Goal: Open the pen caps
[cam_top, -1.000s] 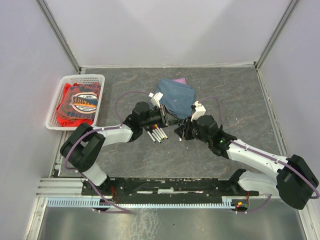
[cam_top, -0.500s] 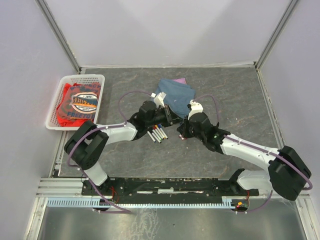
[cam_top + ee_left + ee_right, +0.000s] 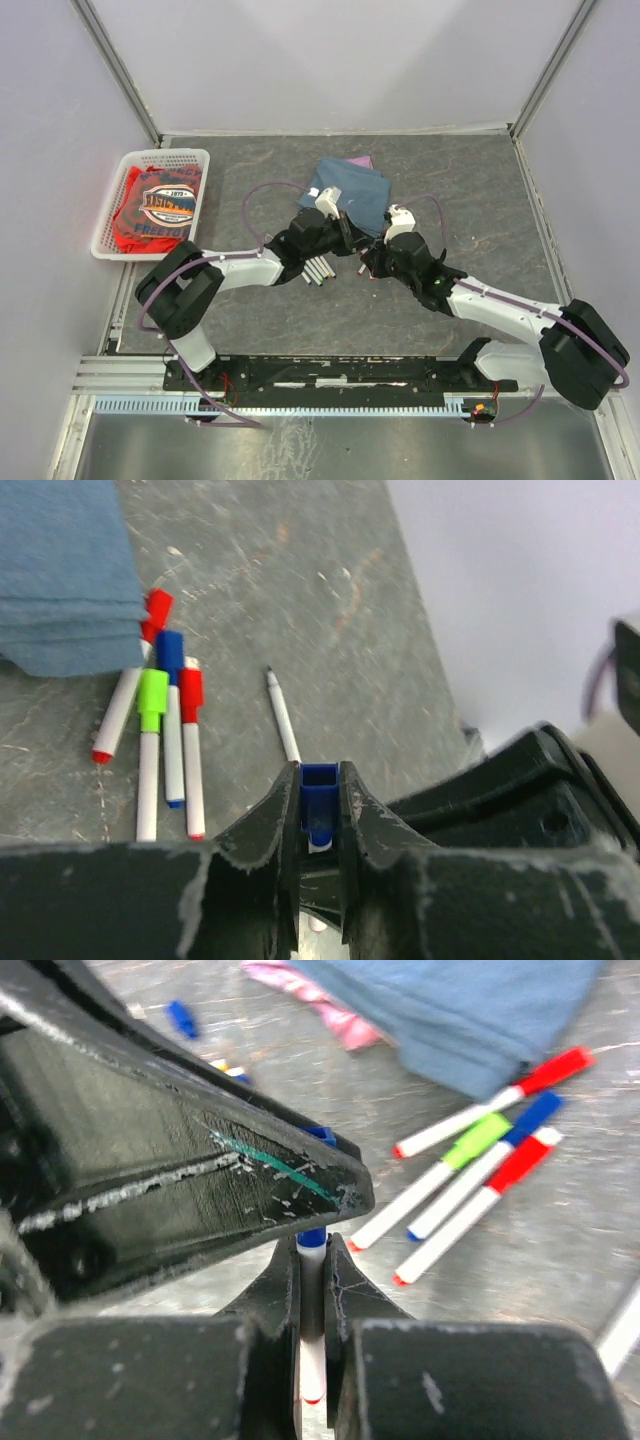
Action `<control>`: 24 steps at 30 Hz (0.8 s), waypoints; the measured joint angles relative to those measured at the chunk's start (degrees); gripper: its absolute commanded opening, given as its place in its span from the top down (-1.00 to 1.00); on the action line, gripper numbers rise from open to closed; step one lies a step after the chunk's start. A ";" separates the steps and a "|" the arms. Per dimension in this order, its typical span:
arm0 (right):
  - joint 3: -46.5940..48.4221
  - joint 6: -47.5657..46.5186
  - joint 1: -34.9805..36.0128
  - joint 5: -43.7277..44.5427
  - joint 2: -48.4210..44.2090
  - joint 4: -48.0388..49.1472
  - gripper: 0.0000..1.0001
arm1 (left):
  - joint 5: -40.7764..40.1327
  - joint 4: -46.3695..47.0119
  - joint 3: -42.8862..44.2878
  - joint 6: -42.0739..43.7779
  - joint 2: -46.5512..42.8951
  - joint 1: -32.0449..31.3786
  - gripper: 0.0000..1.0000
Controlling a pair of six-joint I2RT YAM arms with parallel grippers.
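So the blue cap (image 3: 319, 778) is pinched between the left fingers (image 3: 268, 825), clenched right on it. The white barrel of the same pen (image 3: 312, 1365) is clamped in the right fingers (image 3: 345, 1290) just below. The pen is up off the tabletop (image 3: 470, 200), bridged between the two arms near the middle. To me it looks like one side is anchoring the barrel while the other takes the cap, so a straight pull apart should pop it.

Four more capped pens (image 3: 165, 740) lie side by side just beside the folded blue cloth (image 3: 60, 570) – red, green, blue and red caps. One thin uncapped pen (image 3: 283, 715) lies near them, and a loose blue cap (image 3: 182, 1018) lies further off, so I'd guess the job is partway done.

The surface is dark grey, scuffed and streaky. There's a white basket (image 3: 165, 153) with a red printed shirt (image 3: 155, 205) at the left edge, and plain pale walls box it all in.
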 measured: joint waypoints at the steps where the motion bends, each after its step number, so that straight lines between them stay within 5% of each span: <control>1: -1.51 0.59 -0.61 -2.16 -0.55 2.43 0.98 | 3.26 2.97 -1.70 -0.61 0.00 1.20 0.94; 4: -5.09 2.19 -2.51 -9.75 -1.70 8.74 0.98 | 11.82 11.02 -6.23 -3.19 0.00 4.72 0.94; 12: -9.49 3.48 -6.16 -19.15 -5.99 9.68 0.98 | 13.60 17.51 -8.70 -3.32 0.04 16.37 0.94; 16: -8.76 2.71 -6.14 -16.31 -7.37 5.03 0.98 | 10.71 10.93 -8.68 -1.11 -1.42 15.65 0.94; 24: -1.84 2.08 -6.21 -0.98 -5.86 -9.64 0.87 | -11.02 -11.32 -8.87 5.70 -11.32 15.26 0.87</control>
